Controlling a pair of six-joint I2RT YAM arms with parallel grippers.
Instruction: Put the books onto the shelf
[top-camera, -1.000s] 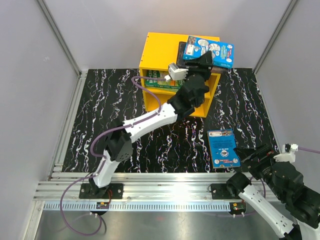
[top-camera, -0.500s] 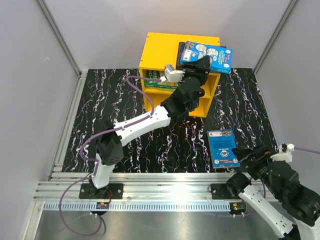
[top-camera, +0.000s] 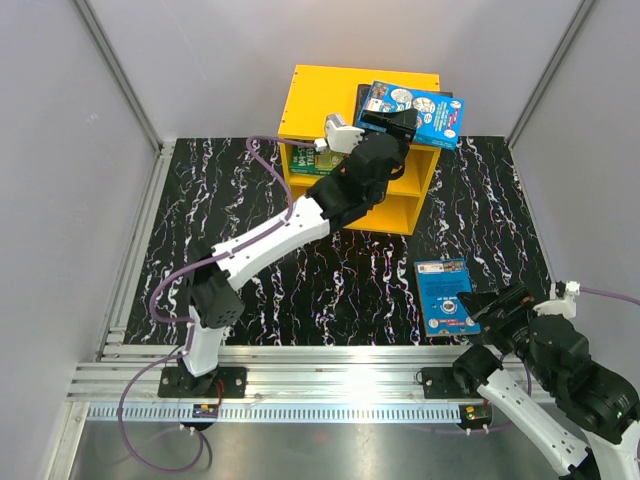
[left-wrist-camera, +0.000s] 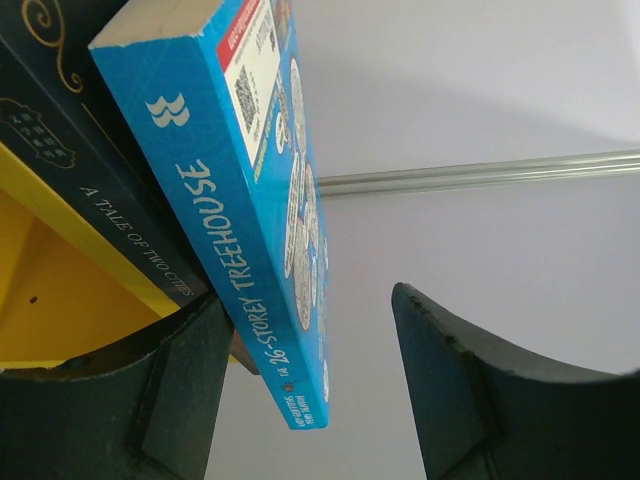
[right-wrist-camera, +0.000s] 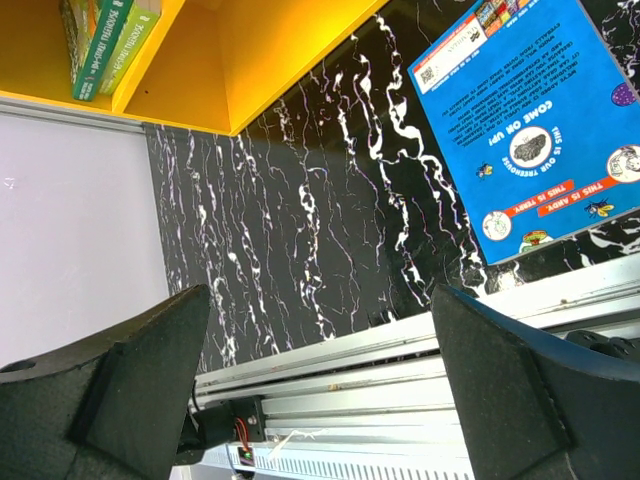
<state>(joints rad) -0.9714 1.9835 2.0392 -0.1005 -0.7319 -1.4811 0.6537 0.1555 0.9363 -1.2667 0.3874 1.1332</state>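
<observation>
One blue book (top-camera: 420, 106) lies askew on the flat top of the yellow shelf (top-camera: 318, 92), resting on the dark "A Tale of Two Cities" (left-wrist-camera: 70, 160) and overhanging its right edge. The left gripper (left-wrist-camera: 308, 308) hovers at the book's near corner, jaws spread and pinching nothing. The left arm crosses in front of the upper compartment, where two green books (right-wrist-camera: 102, 38) lie. The second blue book (right-wrist-camera: 540, 130) lies flat on the bench (top-camera: 200, 220), just ahead of the right gripper (right-wrist-camera: 320, 295), whose jaws are spread wide and empty.
</observation>
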